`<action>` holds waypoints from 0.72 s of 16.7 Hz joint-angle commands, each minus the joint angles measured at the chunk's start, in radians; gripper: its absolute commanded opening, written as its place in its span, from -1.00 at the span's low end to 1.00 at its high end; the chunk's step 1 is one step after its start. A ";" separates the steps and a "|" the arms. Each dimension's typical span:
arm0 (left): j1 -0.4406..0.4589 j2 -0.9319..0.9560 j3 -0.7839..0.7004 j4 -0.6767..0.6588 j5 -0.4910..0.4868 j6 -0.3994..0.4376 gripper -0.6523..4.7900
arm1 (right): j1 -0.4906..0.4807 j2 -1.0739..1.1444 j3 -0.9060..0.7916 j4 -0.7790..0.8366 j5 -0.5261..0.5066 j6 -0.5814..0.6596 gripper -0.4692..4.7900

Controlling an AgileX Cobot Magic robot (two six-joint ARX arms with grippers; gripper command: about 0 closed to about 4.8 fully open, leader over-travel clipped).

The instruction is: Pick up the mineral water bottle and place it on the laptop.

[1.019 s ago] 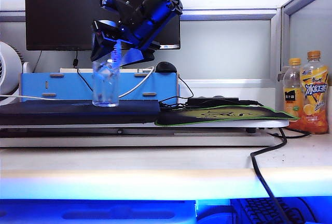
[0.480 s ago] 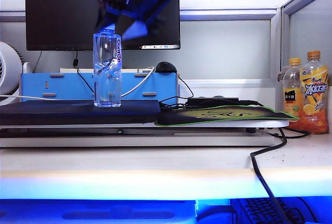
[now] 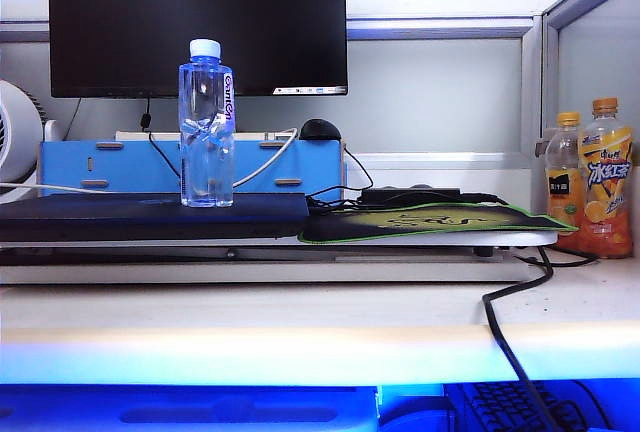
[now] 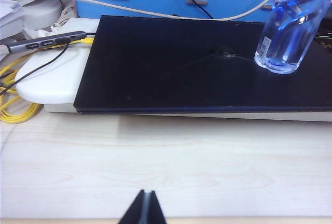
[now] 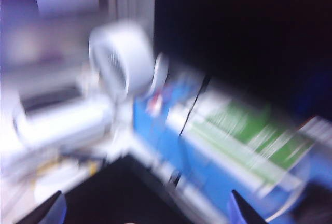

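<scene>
A: Where is the mineral water bottle?

B: Upright on the laptop, free of both claws.

A: And the right claw?

B: Fingers spread wide, nothing between them; its blurred view shows no bottle.

A: The left claw?

B: Tips pressed together, low over the bare surface, well apart from the bottle.

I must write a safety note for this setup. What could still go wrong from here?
The bottle stands upright on the laptop, tall and narrow, so a bump may tip it. The open right gripper is above it, out of the exterior view, its picture blurred; it could clip the cap. The shut left gripper hangs over the desk, well clear.
</scene>
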 commanded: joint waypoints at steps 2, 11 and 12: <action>0.000 -0.002 0.002 0.008 0.003 0.001 -0.77 | -0.001 -0.218 0.006 -0.086 0.039 -0.004 0.75; 0.000 -0.002 0.002 0.008 0.003 0.001 -0.77 | -0.001 -0.724 0.006 -0.464 0.039 -0.026 0.75; 0.000 -0.002 0.002 0.008 0.003 0.001 -0.77 | -0.001 -0.780 0.006 -0.495 0.043 -0.026 0.75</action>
